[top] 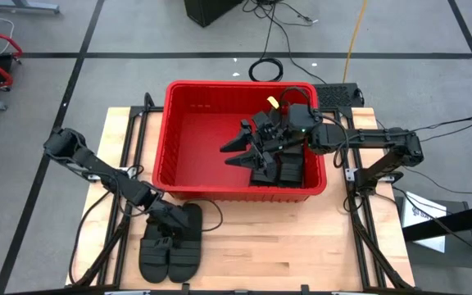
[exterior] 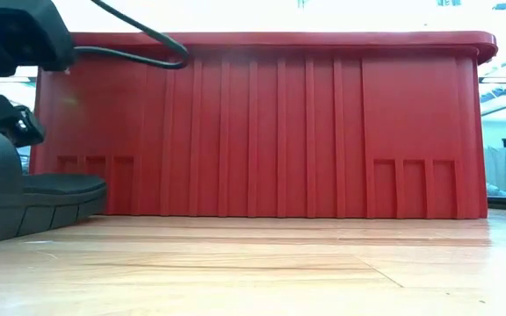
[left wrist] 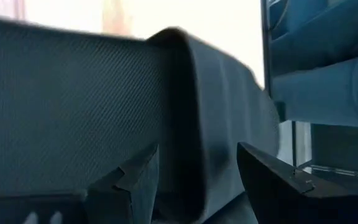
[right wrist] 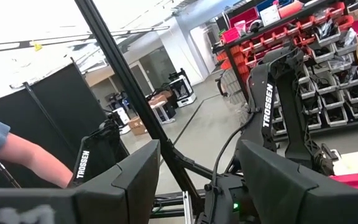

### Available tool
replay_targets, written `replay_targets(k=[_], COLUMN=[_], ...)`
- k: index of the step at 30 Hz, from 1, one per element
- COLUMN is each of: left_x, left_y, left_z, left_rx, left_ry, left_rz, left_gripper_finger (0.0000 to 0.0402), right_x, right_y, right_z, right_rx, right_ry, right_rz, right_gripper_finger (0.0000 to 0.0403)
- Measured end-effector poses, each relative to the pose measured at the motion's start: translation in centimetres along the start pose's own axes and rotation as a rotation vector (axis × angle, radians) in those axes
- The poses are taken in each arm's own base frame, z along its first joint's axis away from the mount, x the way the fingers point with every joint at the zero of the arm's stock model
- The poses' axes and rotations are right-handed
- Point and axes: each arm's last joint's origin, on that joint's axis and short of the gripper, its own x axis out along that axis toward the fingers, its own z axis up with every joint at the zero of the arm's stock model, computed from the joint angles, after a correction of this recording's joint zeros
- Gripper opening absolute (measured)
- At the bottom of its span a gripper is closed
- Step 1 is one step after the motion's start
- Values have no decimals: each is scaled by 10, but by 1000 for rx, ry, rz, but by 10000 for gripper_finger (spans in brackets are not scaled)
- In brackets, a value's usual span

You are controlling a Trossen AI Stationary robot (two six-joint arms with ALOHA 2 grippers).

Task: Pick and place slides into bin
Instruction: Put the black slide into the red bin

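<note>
Two black slides [top: 174, 246] lie side by side on the wooden table, in front of the red bin's [top: 170, 123] left corner. My left gripper [top: 170, 223] is low over them and open; the ribbed strap's edge [left wrist: 191, 93] stands between its fingers. One slide [exterior: 25, 197] shows at the left of the low view. My right gripper [top: 232, 154] hangs open and empty over the inside of the bin. Several black slides [top: 285, 170] lie in the bin's near right corner, partly hidden by the right arm. My left gripper's fingers [left wrist: 129, 183] stand on either side of the slide strap's raised edge [left wrist: 194, 143], coming at it low and nearly level. I cannot tell whether they touch it. The slide rests with its sole on the table.
The bin's tall ribbed near wall [exterior: 271, 132] stands behind the two slides. Bare wood [top: 285, 246] lies to their right along the near edge. A person's arm [right wrist: 17, 155] shows beyond the table in the right wrist view.
</note>
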Motion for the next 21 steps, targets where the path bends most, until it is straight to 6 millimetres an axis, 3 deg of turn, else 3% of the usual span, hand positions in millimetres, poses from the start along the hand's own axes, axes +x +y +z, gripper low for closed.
replay_targets(k=[12, 21], left_x=[2, 12], left_y=[-6, -11], left_z=[3, -6], left_rx=[1, -17], left_ry=[-52, 8], left_rz=[-82, -75], left_gripper_finger=[209, 209], right_x=[0, 0], right_y=[0, 0], right_z=[0, 0], right_rx=[0, 0], right_ry=[0, 0], right_rz=[0, 0], right_gripper_finger=[210, 210])
